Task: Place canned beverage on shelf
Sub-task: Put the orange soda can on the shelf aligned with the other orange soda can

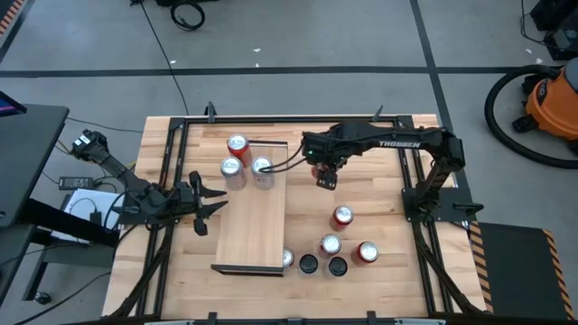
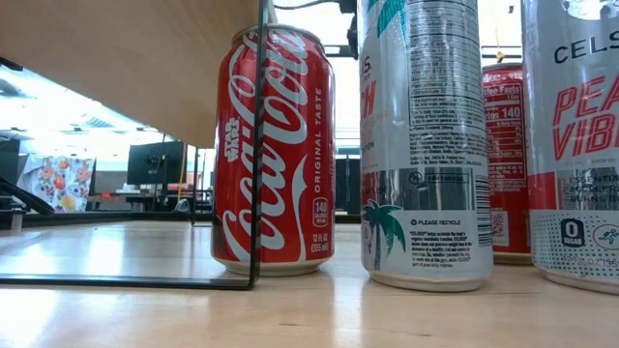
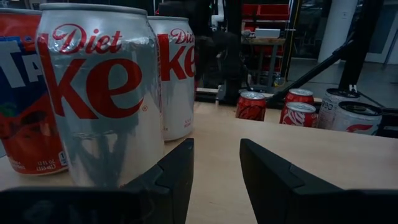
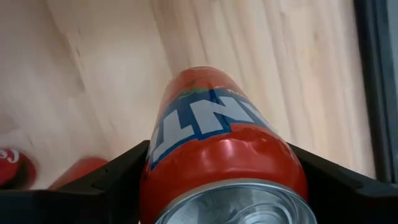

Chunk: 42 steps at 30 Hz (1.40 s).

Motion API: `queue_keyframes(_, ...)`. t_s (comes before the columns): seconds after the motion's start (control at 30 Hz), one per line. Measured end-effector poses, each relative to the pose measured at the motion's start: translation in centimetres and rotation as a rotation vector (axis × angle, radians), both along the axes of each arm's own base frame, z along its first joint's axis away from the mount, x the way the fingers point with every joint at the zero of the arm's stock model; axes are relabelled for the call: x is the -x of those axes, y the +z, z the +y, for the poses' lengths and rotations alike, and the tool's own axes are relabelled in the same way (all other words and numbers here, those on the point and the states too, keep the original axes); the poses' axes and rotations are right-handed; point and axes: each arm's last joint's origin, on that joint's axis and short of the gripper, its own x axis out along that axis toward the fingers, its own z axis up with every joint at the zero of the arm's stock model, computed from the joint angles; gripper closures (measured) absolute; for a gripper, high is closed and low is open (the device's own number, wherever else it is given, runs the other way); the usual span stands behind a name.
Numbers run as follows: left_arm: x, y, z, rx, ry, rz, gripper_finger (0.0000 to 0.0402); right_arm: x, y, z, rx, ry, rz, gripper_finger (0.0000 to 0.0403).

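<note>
The shelf (image 1: 255, 221), a pale board on a dark wire frame, lies mid-table. At its far end stand an orange can (image 1: 237, 144) and two silver Diet Coke cans (image 3: 102, 93) (image 3: 177, 74). To the shelf's right, above the tabletop, my right gripper (image 1: 325, 178) points steeply down, shut on another orange canned beverage (image 4: 214, 130). My left gripper (image 3: 216, 162) waits level at the shelf's left edge (image 1: 209, 200), open, with nothing between its fingers. My right gripper pinches the orange can's wall just below its top rim (image 4: 163, 168), one dark finger (image 4: 118, 177) on each side. The fingers come from above, pointing steeply down. The can hangs below them, bottom end away, clear of the tabletop.
Several more cans stand on the tabletop right of the shelf's near end, among them red ones (image 1: 341, 217) (image 1: 366, 253) and dark-topped ones (image 1: 308, 264). In the low view a Coca-Cola can (image 2: 274, 150) stands by the shelf's wire leg (image 2: 259, 145).
</note>
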Motion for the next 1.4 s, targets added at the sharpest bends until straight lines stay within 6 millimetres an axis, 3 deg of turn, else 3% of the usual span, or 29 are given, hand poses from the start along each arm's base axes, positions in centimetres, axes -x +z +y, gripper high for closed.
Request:
queue_keyframes(0.2,0.0,0.2,0.0,-0.002,0.001,-0.018,0.0262,-1.9,-3.3,-0.8,-0.034,0.028,0.108,0.0084)
queue_keyframes(0.47,0.0,0.3,0.0,-0.006,0.004,-0.024,0.0262,-4.1,-6.4,-3.5,-0.053,0.075,0.192,0.0084)
queue_keyframes(0.7,0.0,0.3,0.0,-0.007,0.006,-0.022,0.0262,-4.5,-6.8,-3.5,-0.055,0.155,0.192,0.0081)
queue_keyframes(1.2,0.0,0.2,0.0,0.017,0.006,-0.022,0.0262,-5.4,-6.9,0.0,-0.007,0.319,0.206,0.0078)
queue_keyframes(1.4,0.0,0.2,0.0,0.017,0.006,-0.021,0.0262,-5.6,-6.9,0.0,-0.019,0.298,0.181,0.0047)
